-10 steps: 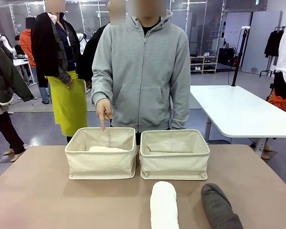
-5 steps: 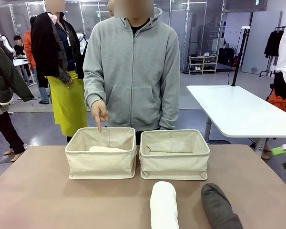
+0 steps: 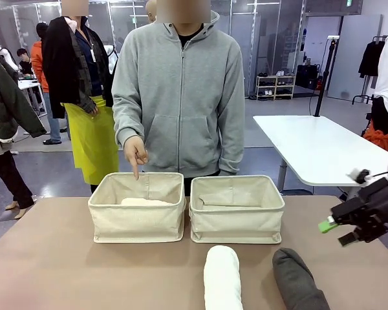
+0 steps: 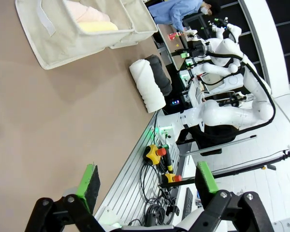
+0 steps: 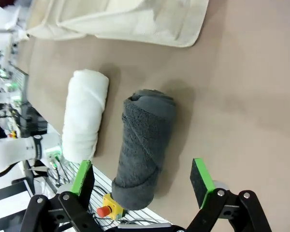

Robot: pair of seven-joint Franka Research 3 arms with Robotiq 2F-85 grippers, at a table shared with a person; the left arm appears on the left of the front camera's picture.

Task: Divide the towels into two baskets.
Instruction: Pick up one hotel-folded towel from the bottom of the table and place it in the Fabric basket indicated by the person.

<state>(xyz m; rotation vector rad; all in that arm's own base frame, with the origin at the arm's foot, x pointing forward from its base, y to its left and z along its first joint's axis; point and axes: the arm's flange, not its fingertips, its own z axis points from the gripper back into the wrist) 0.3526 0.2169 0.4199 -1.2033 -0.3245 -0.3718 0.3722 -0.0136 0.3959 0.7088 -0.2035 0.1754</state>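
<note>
Check the two beige canvas baskets first. The left basket (image 3: 137, 216) and the right basket (image 3: 237, 219) stand side by side on the brown desk (image 3: 52, 258), their facing walls touching or nearly so. A pale towel roll shows just above the near rim of the left basket.

In the left wrist view, a pale pink towel (image 4: 84, 10) and a pale yellow towel (image 4: 97, 26) lie against each other inside the canvas walls. From that angle you cannot confirm whether both share one basket.

Two towels lie on the desk in front of the right basket. The white towel (image 3: 222, 278) lies lengthwise and runs off the bottom of the front view. The dark grey towel (image 3: 299, 281) lies just to its right, apart from it and slightly angled.

The person's hand (image 3: 136, 154) points one finger down over the far rim of the left basket.

The right claw (image 3: 338, 232) hangs above the desk's right edge, its fingers spread and pinching nothing. In the right wrist view the dark grey towel lies on the desk beyond the gap between its green pads.

The left claw (image 4: 147, 179) is also spread and pinches nothing; it hangs over bare desk, well apart from the baskets.
</note>
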